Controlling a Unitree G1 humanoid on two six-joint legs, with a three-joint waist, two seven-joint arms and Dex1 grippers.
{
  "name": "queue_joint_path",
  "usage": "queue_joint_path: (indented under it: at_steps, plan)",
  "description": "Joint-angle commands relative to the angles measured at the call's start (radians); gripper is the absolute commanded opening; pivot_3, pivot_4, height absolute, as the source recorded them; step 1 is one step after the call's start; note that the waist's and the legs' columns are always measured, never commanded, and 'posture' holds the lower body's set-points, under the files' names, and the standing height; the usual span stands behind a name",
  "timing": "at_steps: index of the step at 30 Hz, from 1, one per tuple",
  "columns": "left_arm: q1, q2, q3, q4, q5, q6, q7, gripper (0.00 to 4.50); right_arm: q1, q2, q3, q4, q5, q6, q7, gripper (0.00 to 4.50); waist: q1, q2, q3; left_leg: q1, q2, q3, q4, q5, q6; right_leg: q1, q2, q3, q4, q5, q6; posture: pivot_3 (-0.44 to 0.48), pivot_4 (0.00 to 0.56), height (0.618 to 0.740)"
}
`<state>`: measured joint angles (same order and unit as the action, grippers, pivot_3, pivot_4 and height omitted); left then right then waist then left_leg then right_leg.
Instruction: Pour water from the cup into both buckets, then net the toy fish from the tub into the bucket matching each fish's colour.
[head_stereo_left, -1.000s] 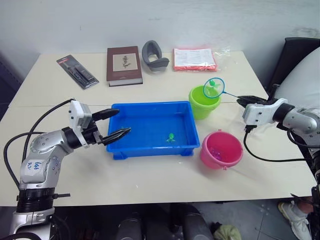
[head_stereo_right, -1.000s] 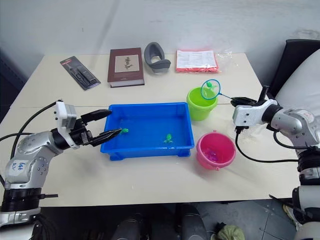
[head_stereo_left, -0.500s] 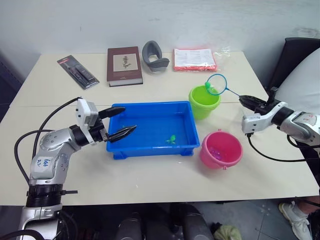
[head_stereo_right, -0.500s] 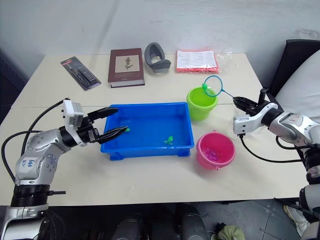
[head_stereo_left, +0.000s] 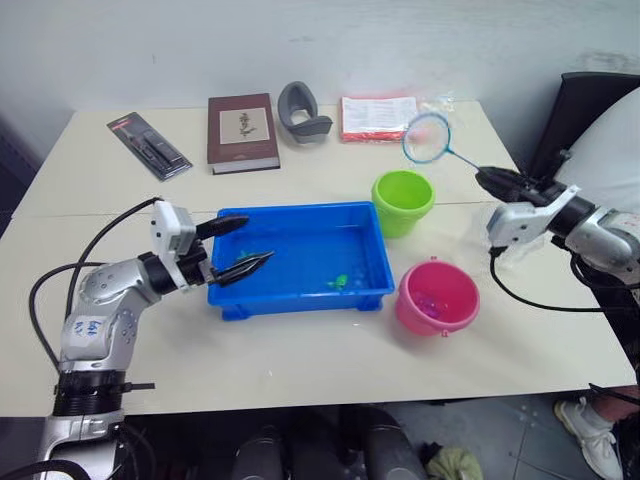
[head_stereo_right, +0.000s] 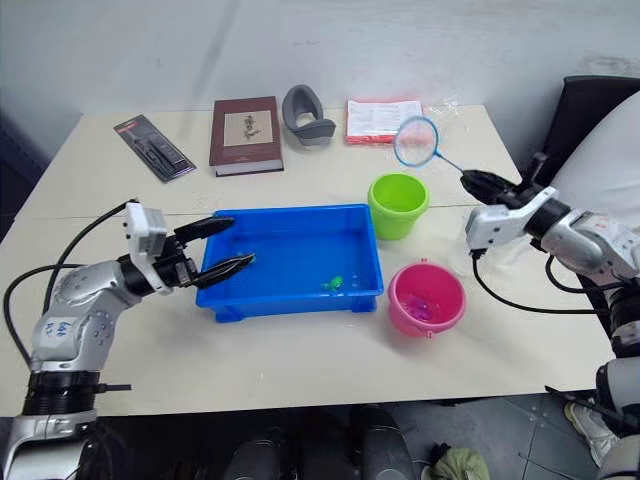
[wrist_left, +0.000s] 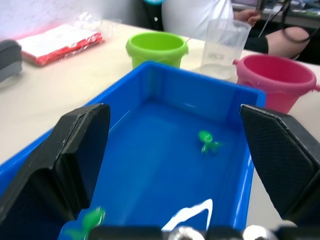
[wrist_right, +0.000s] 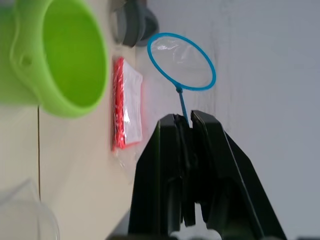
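While the net (head_stereo_right: 416, 141) hangs in the air above the table beyond the lime green bucket (head_stereo_right: 398, 204), its hoop looks empty and its thin handle runs from the hoop back to the right gripper (head_stereo_right: 478, 184), whose two black fingers are pinched tight on the stick. The handle's long axis slants away from the tub (head_stereo_right: 288, 262), so the hoop sits on the far side of the green bucket from the water.

Two green fish remain in the tub: one green fish (head_stereo_right: 338, 285) lies near the tub's right front corner, just inside the wall nearest the pink bucket (head_stereo_right: 427, 299), and a second green fish (wrist_left: 85, 221) lies at the opposite end, close by the left gripper (head_stereo_right: 222, 248). That gripper holds nothing; its fingers are spread wide over the tub's left rim. Small pink shapes show inside the pink bucket, likely fish already sorted. The cup (wrist_left: 224, 47) stands beside the pink bucket.

The next scoop turns on one relation: the nearer fish lies toward the robot and to its left of the hoop, past the green bucket. The right arm carries the net, so it would need to swing the hoop back across that bucket and dip it into the tub's right end.
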<state>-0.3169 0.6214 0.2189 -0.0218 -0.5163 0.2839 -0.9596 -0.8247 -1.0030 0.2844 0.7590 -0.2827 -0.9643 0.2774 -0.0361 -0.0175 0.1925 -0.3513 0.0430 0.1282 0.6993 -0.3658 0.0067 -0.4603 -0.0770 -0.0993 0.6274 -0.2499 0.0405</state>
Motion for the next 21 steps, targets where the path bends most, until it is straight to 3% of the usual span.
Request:
queue_joint_path:
  at_steps: [1, 3, 7, 13, 21]
  plan:
    - [0.028, 0.037, 0.058, -0.031, -0.034, -0.003, -0.020, 4.44, 0.074, -0.007, -0.020, -0.239, 0.395, 0.135, 0.337, 0.00, 0.006, 0.000, 0.000, 0.000, 0.000, 0.000, 0.000, 0.000, 0.000, 0.000, 0.000, 0.000, 0.000, 0.000, 0.000, 0.000, 0.150, 0.740]
    - [0.052, 0.060, 0.078, -0.033, -0.037, -0.002, -0.030, 4.44, 0.123, -0.018, 0.001, -0.401, 0.486, 0.241, 0.477, 0.00, 0.009, 0.000, 0.000, 0.000, 0.000, -0.001, 0.001, 0.000, 0.000, 0.001, -0.001, -0.001, 0.000, 0.000, -0.001, 0.000, 0.150, 0.740]
    - [0.071, 0.070, 0.086, -0.049, -0.038, 0.000, -0.027, 4.44, 0.148, -0.005, 0.019, -0.517, 0.429, 0.362, 0.615, 0.00, 0.014, 0.000, 0.000, -0.001, 0.000, -0.002, 0.001, 0.000, 0.001, 0.001, -0.002, -0.003, 0.000, 0.001, -0.002, 0.000, 0.150, 0.740]
    - [0.097, 0.083, 0.081, -0.079, -0.034, 0.009, -0.029, 4.44, 0.093, 0.035, 0.050, -0.458, 0.191, 0.303, 0.681, 0.00, 0.015, 0.000, 0.000, -0.001, -0.001, -0.003, 0.001, 0.000, 0.002, 0.000, -0.003, -0.003, -0.001, 0.002, -0.003, 0.000, 0.150, 0.740]
    - [0.121, 0.081, 0.092, -0.103, -0.038, 0.023, -0.013, 4.44, -0.052, 0.094, 0.104, -0.363, 0.058, 0.214, 0.779, 0.00, 0.004, 0.000, 0.000, -0.001, -0.001, -0.001, 0.001, 0.000, 0.001, -0.001, -0.002, -0.002, 0.000, 0.002, -0.004, 0.000, 0.150, 0.740]
